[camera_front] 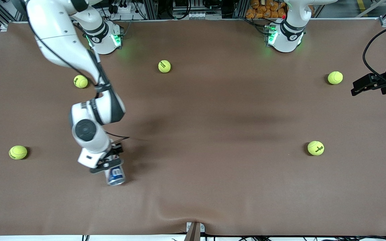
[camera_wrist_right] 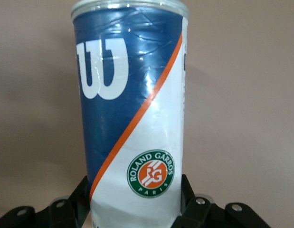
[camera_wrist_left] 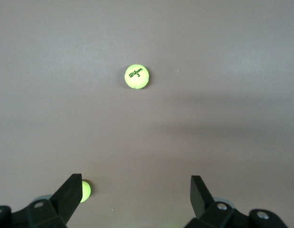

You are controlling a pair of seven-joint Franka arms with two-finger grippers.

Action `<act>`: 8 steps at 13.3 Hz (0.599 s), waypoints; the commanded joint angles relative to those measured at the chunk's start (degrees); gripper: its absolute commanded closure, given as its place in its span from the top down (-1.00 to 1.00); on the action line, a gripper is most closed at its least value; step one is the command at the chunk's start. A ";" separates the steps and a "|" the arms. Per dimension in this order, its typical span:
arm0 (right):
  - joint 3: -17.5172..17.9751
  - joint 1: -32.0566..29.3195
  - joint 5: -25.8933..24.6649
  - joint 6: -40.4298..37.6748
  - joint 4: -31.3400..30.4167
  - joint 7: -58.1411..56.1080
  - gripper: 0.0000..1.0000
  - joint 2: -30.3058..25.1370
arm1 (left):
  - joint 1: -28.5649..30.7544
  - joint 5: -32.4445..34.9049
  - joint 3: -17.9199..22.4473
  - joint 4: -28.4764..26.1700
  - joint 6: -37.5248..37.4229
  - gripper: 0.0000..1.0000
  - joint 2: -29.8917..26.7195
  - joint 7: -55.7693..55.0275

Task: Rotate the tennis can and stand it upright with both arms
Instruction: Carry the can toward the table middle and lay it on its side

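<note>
The slim cylindrical tennis can [camera_front: 116, 174], navy blue and white with an orange diagonal stripe, a white "W" and a silver rim, is held upright above the brown cloth-covered surface [camera_front: 213, 140], toward the right arm's end and near the front camera's edge; the right gripper [camera_front: 110, 163] is clamped across its white end, the black fingers [camera_wrist_right: 187, 199] flanking the can in the right wrist view; the grip sits close to one end rather than mid-body, so the long free part could swing or pivot between the pads when the arm lifts or turns it, and the glossy wrapper looks slippery enough to let it slide; squeezing hard could dent the thin wall, which already shows creases. The left gripper [camera_wrist_left: 136, 190] waits over the left arm's end of the surface with its fingers spread wide and holding nothing; it is well apart from the can, so any hand-over demands a long reach, and a yellow-green tennis ball [camera_front: 315, 148] beneath it could be knocked.
</note>
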 commanded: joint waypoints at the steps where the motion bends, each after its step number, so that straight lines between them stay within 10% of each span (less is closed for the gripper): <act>1: -0.54 8.25 -2.99 -0.59 2.73 -3.87 0.51 0.01 | 0.06 1.24 -0.27 0.57 -0.72 1.00 0.22 0.98; 8: -0.37 27.76 -8.35 3.35 3.80 -16.18 0.51 2.64 | -0.03 1.06 -0.18 0.57 -0.72 1.00 0.48 0.98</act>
